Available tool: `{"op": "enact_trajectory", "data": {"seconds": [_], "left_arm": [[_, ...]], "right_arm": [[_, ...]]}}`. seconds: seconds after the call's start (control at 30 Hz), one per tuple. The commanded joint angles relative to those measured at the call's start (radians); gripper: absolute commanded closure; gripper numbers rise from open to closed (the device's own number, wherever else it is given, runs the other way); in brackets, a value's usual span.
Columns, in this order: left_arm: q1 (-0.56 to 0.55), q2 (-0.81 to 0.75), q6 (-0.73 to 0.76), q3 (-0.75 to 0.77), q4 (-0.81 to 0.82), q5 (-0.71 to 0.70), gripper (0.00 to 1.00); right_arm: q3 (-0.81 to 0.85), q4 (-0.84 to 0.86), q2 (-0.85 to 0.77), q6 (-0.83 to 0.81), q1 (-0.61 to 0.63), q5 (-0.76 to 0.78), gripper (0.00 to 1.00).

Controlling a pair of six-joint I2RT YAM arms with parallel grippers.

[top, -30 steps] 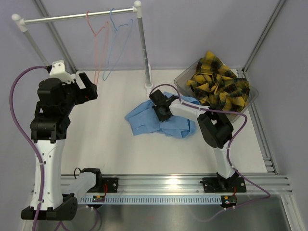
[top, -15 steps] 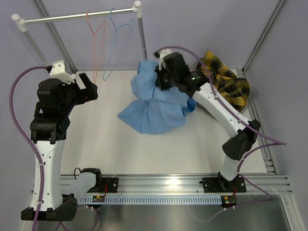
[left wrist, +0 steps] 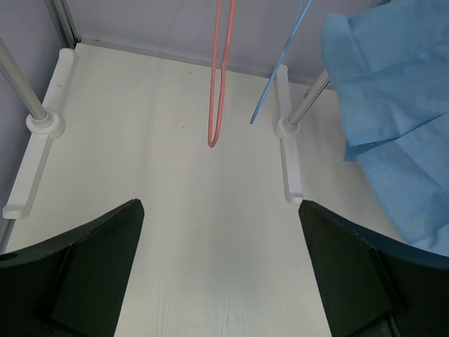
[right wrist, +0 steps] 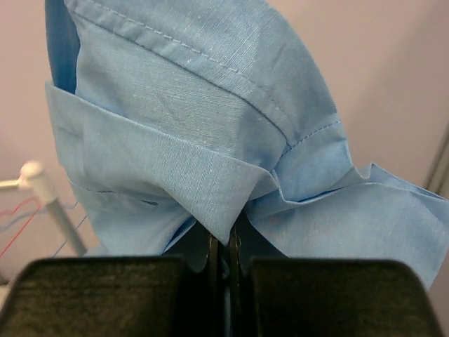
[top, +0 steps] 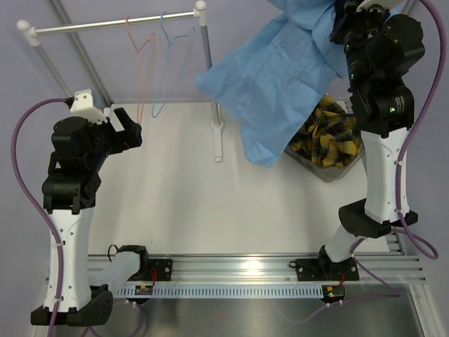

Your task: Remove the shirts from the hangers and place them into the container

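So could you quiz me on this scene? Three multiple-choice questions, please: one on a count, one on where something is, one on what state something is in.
1. How many wire hangers hang on the rail?
A) one B) two C) three
2. Where is the yellow-and-black plaid shirt?
A) on the rail B) on the floor C) in the clear bin
3. What is the right gripper doing?
A) shut on the light blue shirt B) open and empty C) shut on a hanger

Answers:
1 B: a red one and a blue one hang bare.
2 C: the plaid fabric lies bundled inside the bin's walls.
3 A: it pinches a fold of the shirt, which hangs held up in the air.
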Motion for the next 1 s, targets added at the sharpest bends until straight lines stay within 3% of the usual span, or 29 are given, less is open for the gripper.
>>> {"op": "enact_trajectory", "data": {"seconds": [0.0, 0.1, 0.3, 0.5, 0.7, 0.97], "left_arm": [[-0.002, -0.004, -0.017, 0.022, 0.028, 0.037, 0.01], [-0.002, 0.003, -0.020, 0.025, 0.028, 0.047, 0.01], [-0.002, 0.006, -0.020, 0.022, 0.028, 0.048, 0.01], [-0.002, 0.009, -0.024, 0.013, 0.028, 0.057, 0.01], [-0.004, 0.007, -0.026, -0.003, 0.028, 0.060, 0.01], [-0.002, 0.003, -0.031, -0.023, 0.028, 0.067, 0.01]], "right_arm": [[0.077, 0.225, 0.044, -0.134, -0.056, 0.082, 1.00], [0.096, 0.298, 0.063, -0.172, -0.110, 0.070, 1.00], [-0.016, 0.309, 0.022, -0.108, -0.203, -0.008, 1.00], [-0.213, 0.323, 0.000, -0.044, -0.291, -0.048, 1.00], [-0.513, 0.409, -0.055, 0.021, -0.308, -0.102, 1.00], [-0.521, 0.403, 0.023, 0.137, -0.308, -0.197, 1.00]]}}
